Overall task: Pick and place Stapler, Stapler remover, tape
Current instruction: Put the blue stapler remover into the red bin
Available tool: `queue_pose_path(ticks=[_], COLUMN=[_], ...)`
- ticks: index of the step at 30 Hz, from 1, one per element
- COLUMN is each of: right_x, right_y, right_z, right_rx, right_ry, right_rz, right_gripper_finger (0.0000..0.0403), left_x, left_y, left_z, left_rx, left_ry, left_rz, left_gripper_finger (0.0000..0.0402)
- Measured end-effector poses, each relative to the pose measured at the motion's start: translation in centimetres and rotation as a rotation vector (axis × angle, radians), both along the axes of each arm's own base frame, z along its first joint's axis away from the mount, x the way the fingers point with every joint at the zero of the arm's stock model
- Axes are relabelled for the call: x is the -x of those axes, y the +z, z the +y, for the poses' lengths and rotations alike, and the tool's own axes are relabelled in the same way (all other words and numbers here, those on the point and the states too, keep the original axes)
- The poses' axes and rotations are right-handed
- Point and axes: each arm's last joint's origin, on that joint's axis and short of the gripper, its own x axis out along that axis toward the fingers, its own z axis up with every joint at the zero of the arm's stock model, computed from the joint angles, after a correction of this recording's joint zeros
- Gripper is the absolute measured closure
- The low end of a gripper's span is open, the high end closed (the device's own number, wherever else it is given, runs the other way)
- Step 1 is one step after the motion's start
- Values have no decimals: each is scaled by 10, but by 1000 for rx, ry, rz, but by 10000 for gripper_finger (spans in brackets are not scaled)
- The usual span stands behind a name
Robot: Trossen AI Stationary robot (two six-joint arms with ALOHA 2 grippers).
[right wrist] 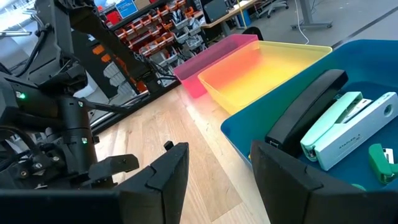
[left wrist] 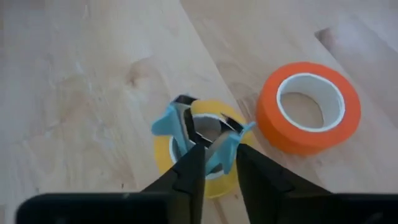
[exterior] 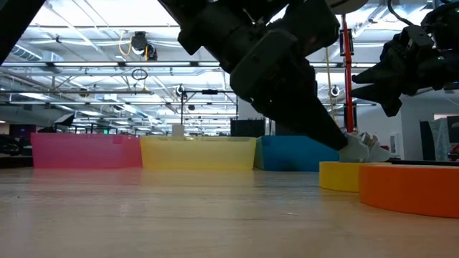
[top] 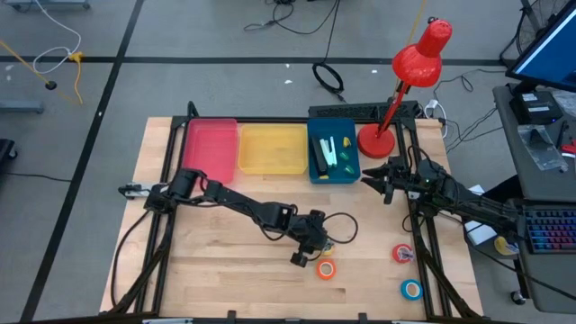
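My left gripper [left wrist: 208, 127] points slanting down at a yellow tape roll [left wrist: 163, 152] lying flat on the table's near middle. Its black fingertips stand a narrow gap apart at a light-blue tape cutter on the roll's top, in or over its hole. An orange roll [left wrist: 309, 106] lies flat beside it. A red roll [top: 402, 254] and a blue roll [top: 411, 289] lie farther right. My right gripper [right wrist: 214, 168] hovers open beside the blue bin [top: 334, 172]. In the bin lie a black stapler [right wrist: 305, 112], a mint stapler [right wrist: 345, 124] and a green stapler remover [right wrist: 380, 160]. My left gripper comes at the yellow roll slanting down from the table's left. Both fingertips stand close together at the hole. The roll lies flat on the table. Whether the fingers touch it, I cannot tell.
A pink bin [top: 211, 144] and a yellow bin [top: 272, 148] stand in a row with the blue one along the far edge. A red desk lamp [top: 409, 76] rises at the back right. A black cable loop [top: 342, 225] lies by the left gripper.
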Motion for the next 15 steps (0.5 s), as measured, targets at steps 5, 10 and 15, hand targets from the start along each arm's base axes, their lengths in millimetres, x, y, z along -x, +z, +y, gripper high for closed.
queue_pose_path(ticks=[5, 10, 15], right_x=[0, 0, 0], right_y=[0, 0, 0], right_z=[0, 0, 0], right_rx=[0, 0, 0], right_ry=[0, 0, 0], right_rz=[0, 0, 0], right_gripper_finger=[237, 238, 237], left_x=[0, -1, 0], left_y=[0, 0, 8], left_z=[-1, 0, 6], left_rx=[22, 39, 85], left_ry=[-20, -3, 46], left_rz=[6, 6, 19], left_gripper_finger=[353, 393, 397])
